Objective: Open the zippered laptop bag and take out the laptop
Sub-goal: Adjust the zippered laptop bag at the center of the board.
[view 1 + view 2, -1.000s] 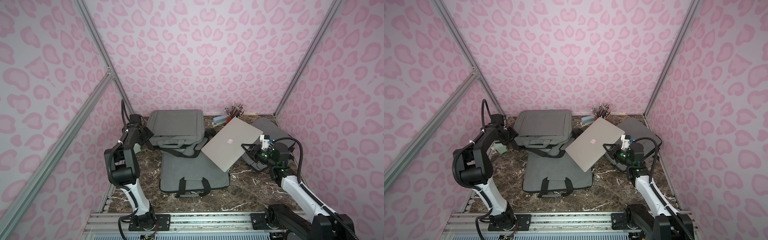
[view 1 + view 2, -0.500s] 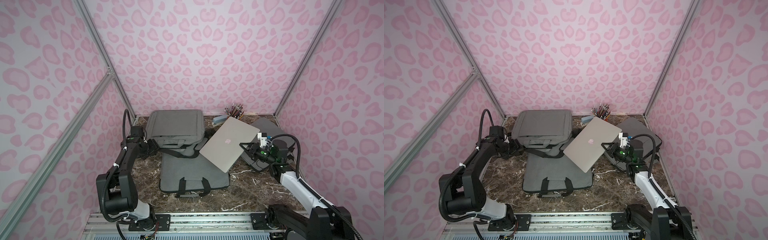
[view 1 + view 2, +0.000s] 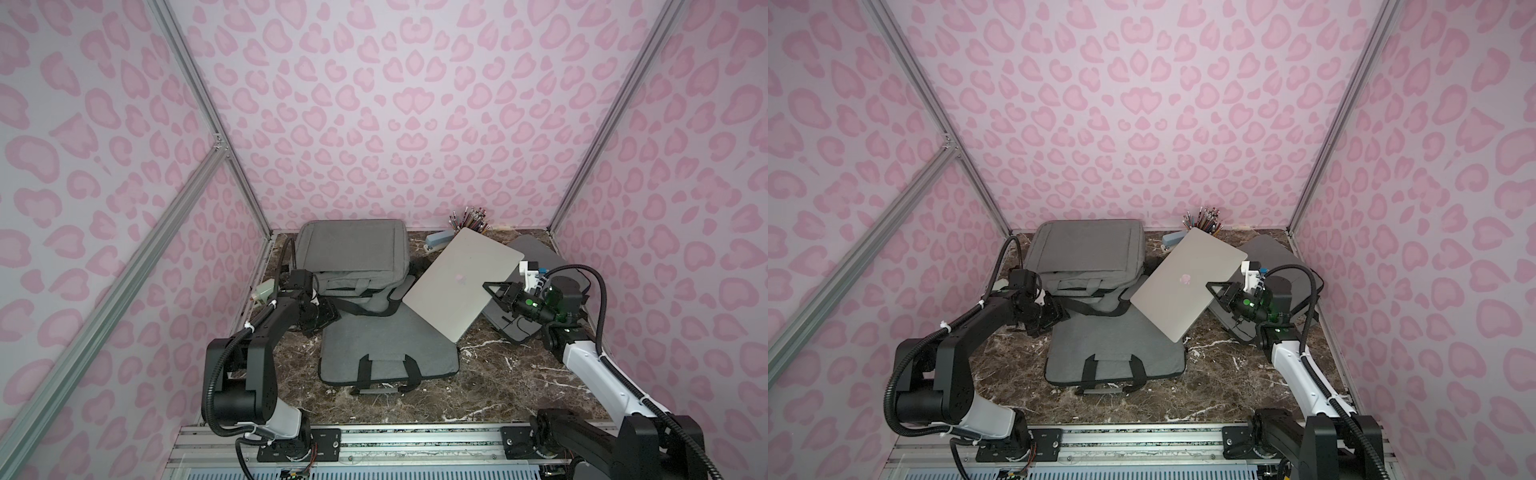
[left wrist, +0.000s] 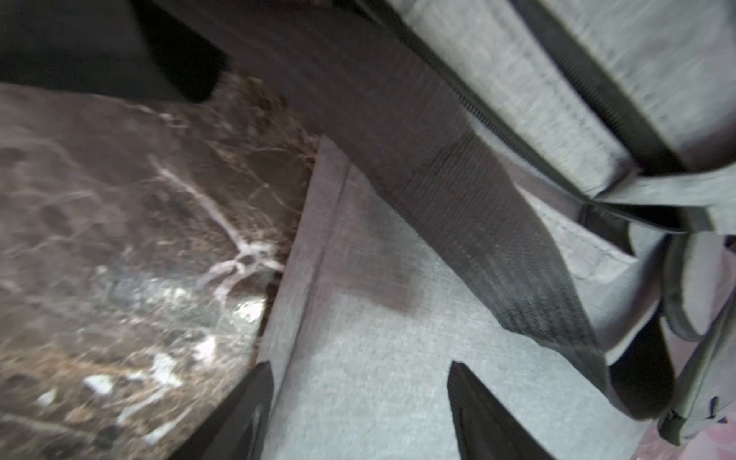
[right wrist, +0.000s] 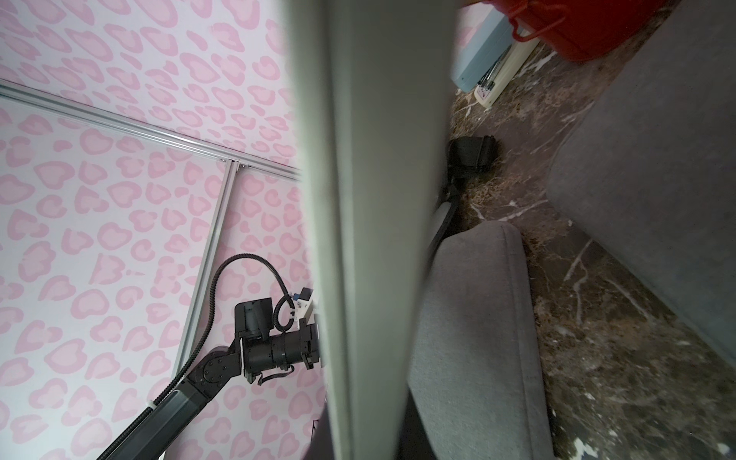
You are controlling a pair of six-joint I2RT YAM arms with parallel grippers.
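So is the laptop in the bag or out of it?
Out. In a top view the silver laptop is fully exposed, tilted above the flat grey bag, with the right gripper clamped on its edge.

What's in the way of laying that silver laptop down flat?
The flat grey bag lies under the laptop, and a darker sleeve lies under the right gripper holding it. Bare table shows nearer the front.

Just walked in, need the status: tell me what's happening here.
The right tool grips one edge of the silver laptop, holding it tilted in the air, low corner over the flat grey bag. The left tool hangs open and empty over that bag's corner, beside a black strap. The laptop looks out of its bag.
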